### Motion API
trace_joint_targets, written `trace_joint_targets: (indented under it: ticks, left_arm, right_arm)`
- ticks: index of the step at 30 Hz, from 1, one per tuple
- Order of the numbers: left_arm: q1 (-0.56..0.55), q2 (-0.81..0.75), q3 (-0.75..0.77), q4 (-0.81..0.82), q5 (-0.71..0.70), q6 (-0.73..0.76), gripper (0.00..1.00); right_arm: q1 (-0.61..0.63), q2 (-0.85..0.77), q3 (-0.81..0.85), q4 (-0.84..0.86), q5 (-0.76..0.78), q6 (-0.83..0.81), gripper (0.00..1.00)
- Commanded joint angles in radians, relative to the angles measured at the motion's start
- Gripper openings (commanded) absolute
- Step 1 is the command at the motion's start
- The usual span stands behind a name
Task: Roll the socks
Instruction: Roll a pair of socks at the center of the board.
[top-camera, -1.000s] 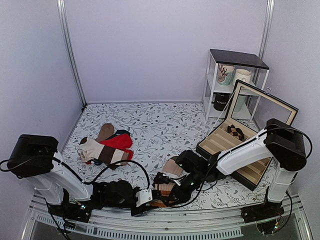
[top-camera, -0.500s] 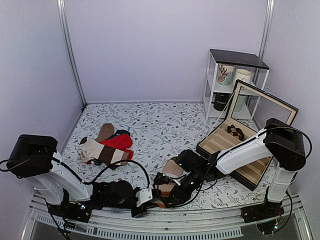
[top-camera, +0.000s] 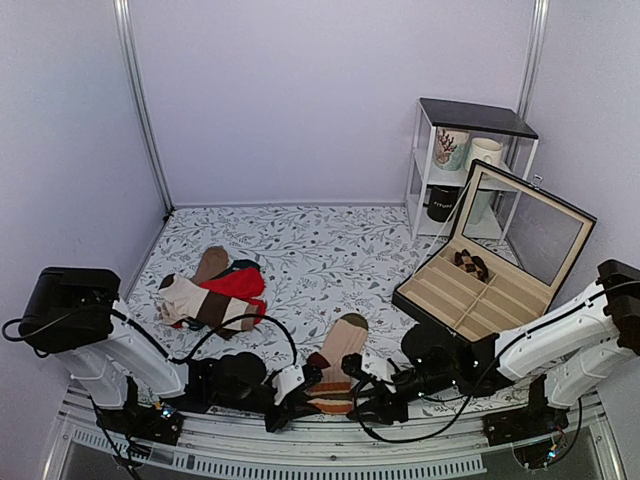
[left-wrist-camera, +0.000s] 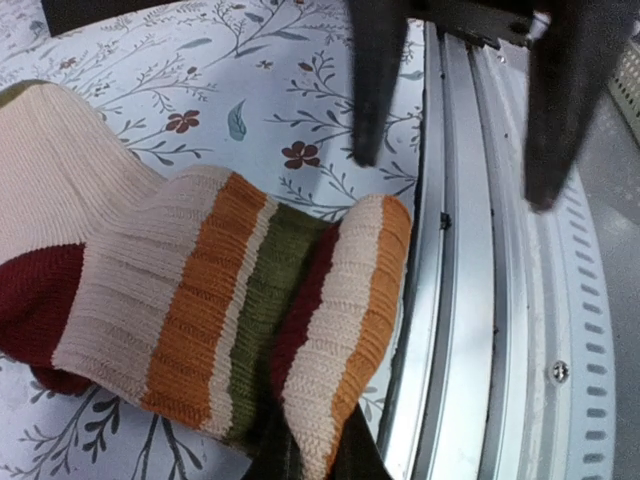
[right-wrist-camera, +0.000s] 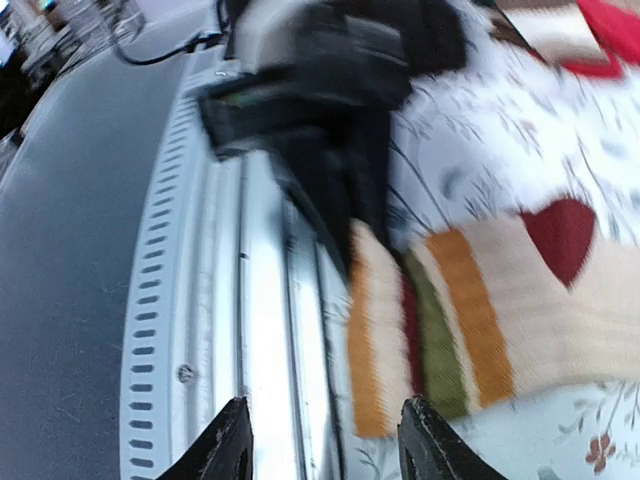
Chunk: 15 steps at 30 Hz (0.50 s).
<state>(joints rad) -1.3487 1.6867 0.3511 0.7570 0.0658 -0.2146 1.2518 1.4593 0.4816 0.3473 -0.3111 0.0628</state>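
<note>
Closest to me, by the grooved silver metal rail (left-wrist-camera: 470, 300) along the near edge of the flower-printed worktop (top-camera: 320, 240), the left jaws are clamped tight on the striped cuff of the tan-beige socks (left-wrist-camera: 230, 300) with maroon heels and orange, olive and dark red bands, pinching that end up into a fold. The right jaws hang just beside the cuff, over the rail, spread apart with nothing between them. The rest of the socks lies flat, running away from me. Farther back on the left, a bright red sock (top-camera: 240, 283) and a cream sock with brown bands (top-camera: 205, 305) lie in a heap. At the far right, a black box with tan compartments (top-camera: 455, 290) has its lid up. Behind it, a white-framed shelf (top-camera: 415, 170) holds mugs (top-camera: 451, 148).
</note>
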Motion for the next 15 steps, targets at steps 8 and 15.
trace_joint_targets:
  ticks: [8,15]
  left_arm:
    - [0.036,0.106,-0.006,-0.141,0.133,-0.077,0.0]
    - [0.041,0.105,-0.012,-0.14,0.137,-0.081,0.0]
  right_arm:
    - [0.154,0.089,0.038,0.105,0.305,-0.238,0.52]
    - [0.161,0.16,0.058,0.085,0.334,-0.25,0.49]
